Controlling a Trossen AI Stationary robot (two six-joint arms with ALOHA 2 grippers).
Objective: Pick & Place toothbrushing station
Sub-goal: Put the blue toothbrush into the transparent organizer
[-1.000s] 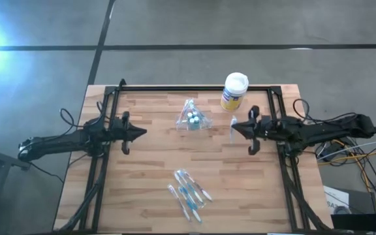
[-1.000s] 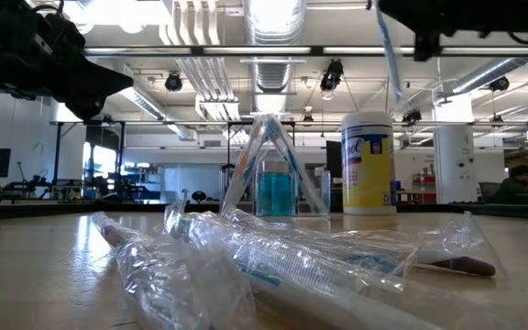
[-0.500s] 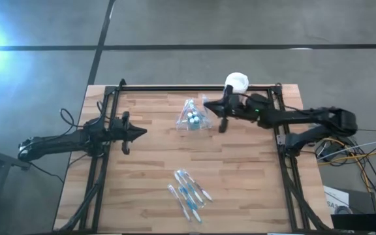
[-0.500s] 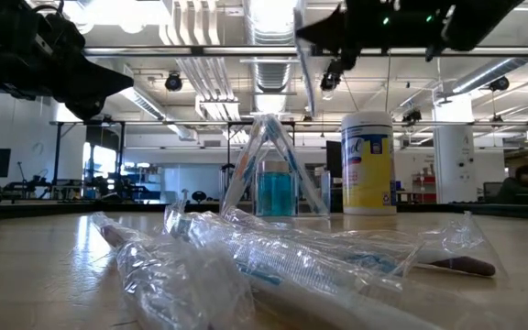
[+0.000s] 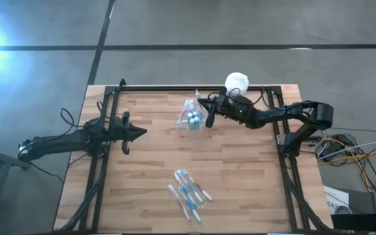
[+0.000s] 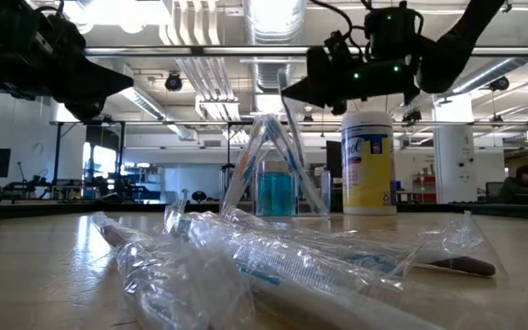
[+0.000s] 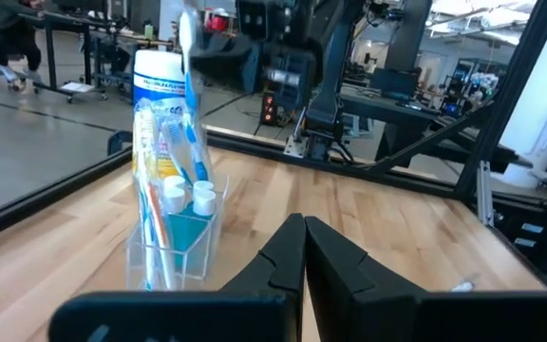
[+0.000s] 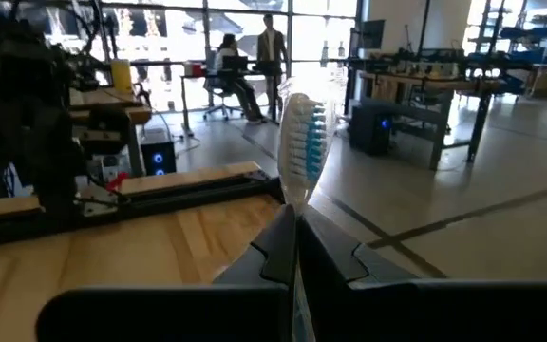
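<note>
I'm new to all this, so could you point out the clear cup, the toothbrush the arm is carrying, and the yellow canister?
clear cup (image 7: 174, 249), left wrist view, its front wall.
toothbrush (image 8: 302, 142), right wrist view, its bristle head.
yellow canister (image 6: 368, 174), low view, its label.

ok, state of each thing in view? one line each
right gripper: shut on a toothbrush, above the cup
toothbrush: held, bristle end up
cup: upright, holding brushes and small tubes
yellow canister: upright, lid on
wrapped toothbrushes: lying loose on the table
left gripper: shut, empty, at the left side
</note>
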